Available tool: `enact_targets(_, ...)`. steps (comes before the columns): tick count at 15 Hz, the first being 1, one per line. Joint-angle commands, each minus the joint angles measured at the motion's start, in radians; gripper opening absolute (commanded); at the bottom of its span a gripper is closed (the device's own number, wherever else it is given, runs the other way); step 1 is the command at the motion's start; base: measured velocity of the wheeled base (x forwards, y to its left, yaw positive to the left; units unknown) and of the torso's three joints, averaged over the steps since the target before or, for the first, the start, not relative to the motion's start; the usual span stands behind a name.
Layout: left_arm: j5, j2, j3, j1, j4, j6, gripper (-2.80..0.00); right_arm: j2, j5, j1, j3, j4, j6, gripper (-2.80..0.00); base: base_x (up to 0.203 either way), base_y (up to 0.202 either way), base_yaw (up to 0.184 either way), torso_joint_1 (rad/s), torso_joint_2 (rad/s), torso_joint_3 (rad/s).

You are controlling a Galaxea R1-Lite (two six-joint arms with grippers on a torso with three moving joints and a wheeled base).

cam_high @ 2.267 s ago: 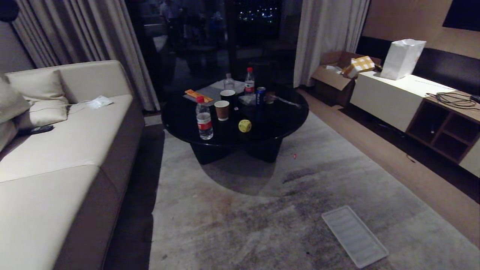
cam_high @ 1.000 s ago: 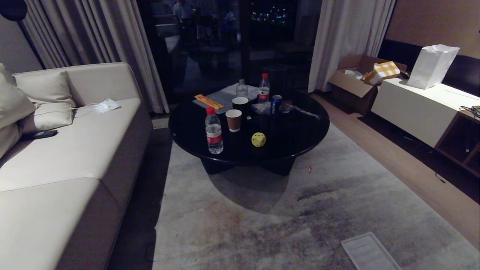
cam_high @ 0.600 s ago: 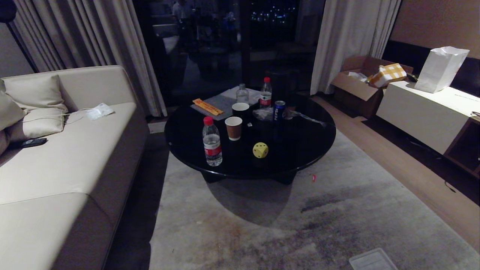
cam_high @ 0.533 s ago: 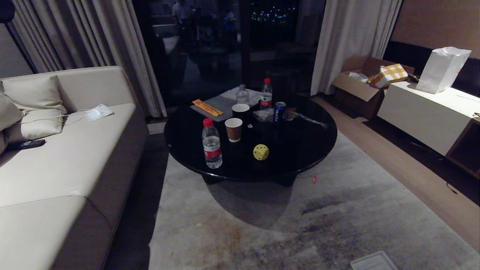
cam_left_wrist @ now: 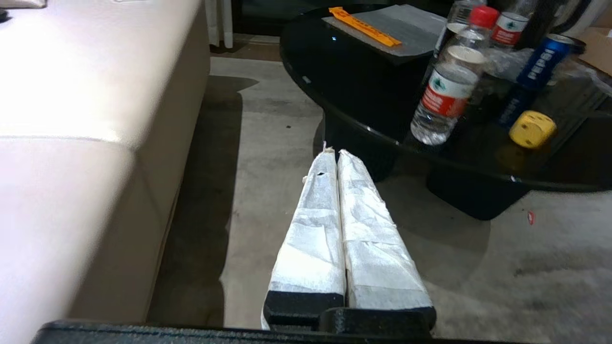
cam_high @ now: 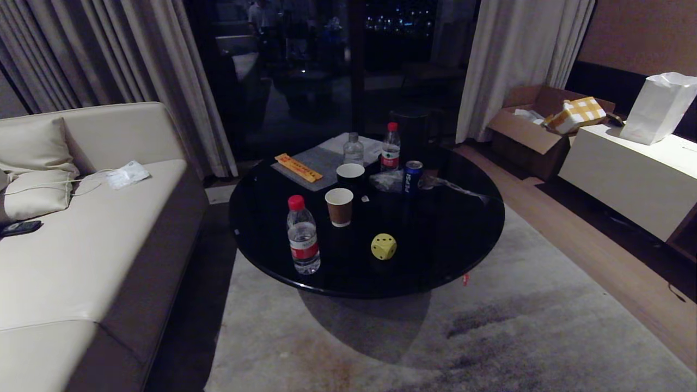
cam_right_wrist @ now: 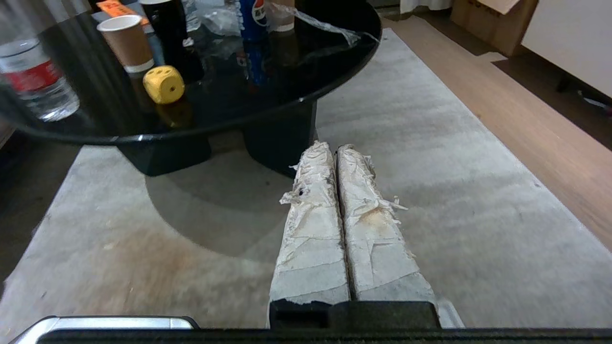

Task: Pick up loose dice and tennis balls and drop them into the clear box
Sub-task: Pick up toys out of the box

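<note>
Both arms tucked low over the grey carpet (cam_high: 490,337), left gripper (cam_left_wrist: 333,154) and right gripper (cam_right_wrist: 330,149) clenched on nothing. Ahead, the yellow soft die with black pips (cam_high: 383,246) sits near the round black glossy table (cam_high: 463,239)'s front edge, within easy reach, I judge. Only a corner of the clear box visible.

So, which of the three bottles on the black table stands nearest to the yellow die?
The red-capped bottle at the table's near edge, left of the yellow die. The other two bottles stand at the far side, behind the cups.
</note>
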Motion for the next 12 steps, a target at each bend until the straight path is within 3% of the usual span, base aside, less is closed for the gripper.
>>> enact_targets(1, 0.001, 0.002, 0.002, 0.000, 0.000, -0.002, -2.80, 0.002, 0.000, 0.000, 0.009, 0.000, 0.000, -2.80, 0.184, 0.000, -0.002, 0.002, 0.00, 0.002)
enact_targets(12, 0.001, 0.002, 0.002, 0.000, -0.001, 0.000, -2.80, 0.002, 0.000, 0.000, 0.010, 0.000, 0.000, -2.80, 0.183, 0.000, -0.002, 0.000, 0.00, 0.001)
